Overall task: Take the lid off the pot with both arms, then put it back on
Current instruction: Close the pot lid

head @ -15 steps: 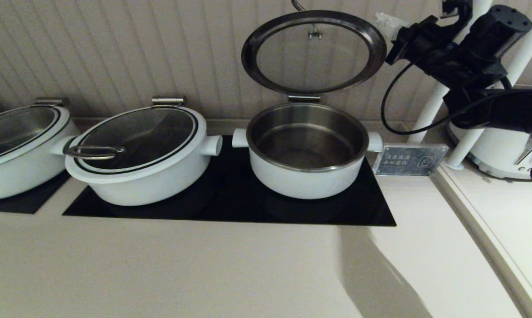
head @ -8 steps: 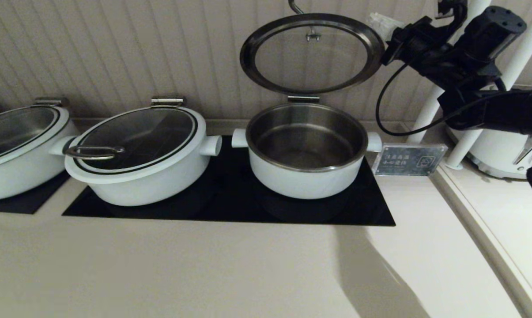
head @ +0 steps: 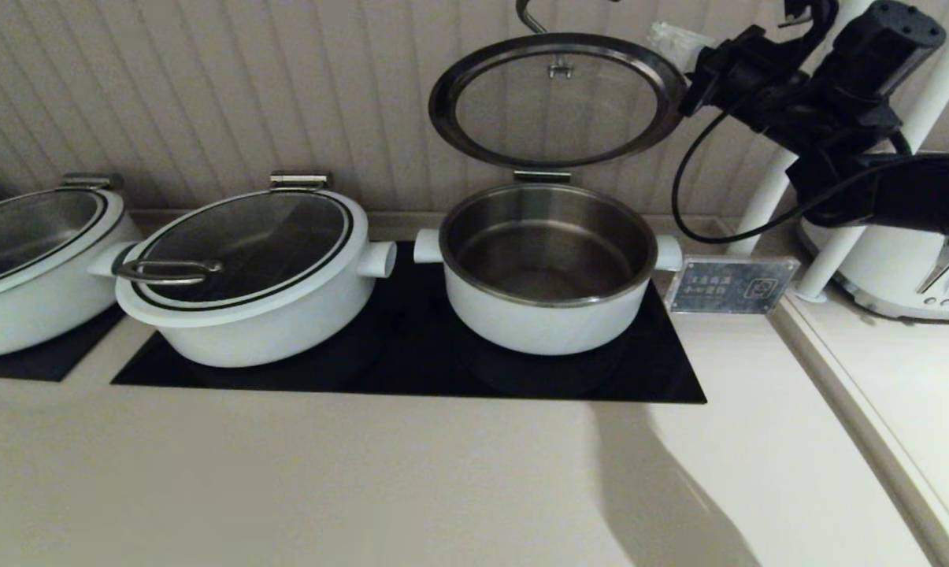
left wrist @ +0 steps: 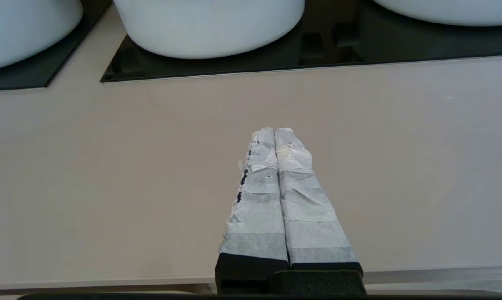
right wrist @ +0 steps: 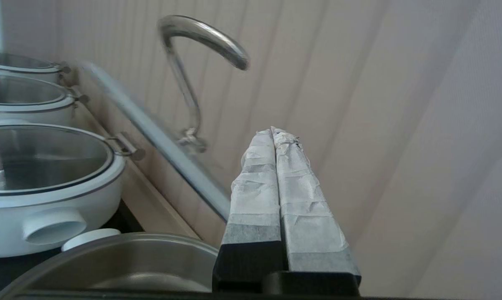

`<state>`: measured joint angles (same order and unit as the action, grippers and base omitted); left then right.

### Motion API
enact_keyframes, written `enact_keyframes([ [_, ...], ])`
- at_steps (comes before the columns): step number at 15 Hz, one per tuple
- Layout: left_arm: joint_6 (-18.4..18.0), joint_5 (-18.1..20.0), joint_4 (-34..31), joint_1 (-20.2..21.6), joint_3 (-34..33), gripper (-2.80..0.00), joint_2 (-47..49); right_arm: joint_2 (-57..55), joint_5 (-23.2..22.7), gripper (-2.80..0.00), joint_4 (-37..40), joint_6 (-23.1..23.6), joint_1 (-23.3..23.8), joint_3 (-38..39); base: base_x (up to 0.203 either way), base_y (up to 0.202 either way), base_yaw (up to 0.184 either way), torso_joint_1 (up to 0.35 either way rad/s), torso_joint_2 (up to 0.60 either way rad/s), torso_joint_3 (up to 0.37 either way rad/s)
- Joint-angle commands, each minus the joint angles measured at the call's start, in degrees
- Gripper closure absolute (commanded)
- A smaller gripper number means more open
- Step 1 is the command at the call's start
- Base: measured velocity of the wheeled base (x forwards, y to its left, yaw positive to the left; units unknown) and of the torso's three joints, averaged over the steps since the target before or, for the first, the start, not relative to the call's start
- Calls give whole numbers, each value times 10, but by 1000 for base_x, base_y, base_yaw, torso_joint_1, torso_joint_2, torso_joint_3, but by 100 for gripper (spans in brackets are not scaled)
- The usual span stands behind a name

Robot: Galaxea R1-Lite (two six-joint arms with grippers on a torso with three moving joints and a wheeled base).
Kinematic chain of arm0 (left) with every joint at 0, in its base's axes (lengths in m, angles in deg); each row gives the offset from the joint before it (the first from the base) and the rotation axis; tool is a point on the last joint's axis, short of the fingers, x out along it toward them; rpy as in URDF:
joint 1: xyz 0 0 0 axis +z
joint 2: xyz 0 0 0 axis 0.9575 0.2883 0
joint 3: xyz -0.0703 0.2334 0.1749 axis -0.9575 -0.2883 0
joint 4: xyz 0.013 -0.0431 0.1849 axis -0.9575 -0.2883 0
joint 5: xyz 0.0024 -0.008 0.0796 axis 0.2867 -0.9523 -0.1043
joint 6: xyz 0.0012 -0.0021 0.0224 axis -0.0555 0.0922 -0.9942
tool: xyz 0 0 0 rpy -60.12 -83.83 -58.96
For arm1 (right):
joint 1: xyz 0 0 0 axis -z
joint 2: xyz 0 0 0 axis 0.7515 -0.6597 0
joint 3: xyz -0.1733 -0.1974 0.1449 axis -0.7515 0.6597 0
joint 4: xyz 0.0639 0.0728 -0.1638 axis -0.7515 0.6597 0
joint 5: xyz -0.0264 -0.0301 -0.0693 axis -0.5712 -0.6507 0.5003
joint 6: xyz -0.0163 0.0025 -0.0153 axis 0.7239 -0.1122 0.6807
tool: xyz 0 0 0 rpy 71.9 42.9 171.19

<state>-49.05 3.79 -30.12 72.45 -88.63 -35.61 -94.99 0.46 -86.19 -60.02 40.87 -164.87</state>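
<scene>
- Now, in the head view, the lid stands swung up on the hinge at the back of the pot, its glass facing forward and its loop handle poking out behind the top edge. Compared with a second ago the lid sits slightly lower, and the right gripper has shifted a little left, so that it is now just beside the lid's upper right rim. I judge this to be the start of lowering the lid, with the lifting half done. The pot is open and empty on the black cooktop, between a wider pot and a small sign. The left arm is not visible here.
- Seen from the left wrist, the left gripper hangs over the bare table near the cooktop's front edge, its taped fingers pressed together on nothing; it looks parked, well apart from the lid.
- From the right wrist, the right gripper's fingers are also closed together and empty, just beside the lid's rim and short of the loop handle. Whether they touch the rim I cannot tell. The pot's steel mouth lies below.
</scene>
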Motion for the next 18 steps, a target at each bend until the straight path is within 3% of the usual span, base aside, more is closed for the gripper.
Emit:
enact_keyframes([
  [1,0,0,0,0,0,0,0,7,-4,0,-3,0,0,3,0,0,0,0,0,0],
  [18,0,-1,0,0,0,0,0,91,-52,0,25,0,0,149,0,0,0,0,0,0],
])
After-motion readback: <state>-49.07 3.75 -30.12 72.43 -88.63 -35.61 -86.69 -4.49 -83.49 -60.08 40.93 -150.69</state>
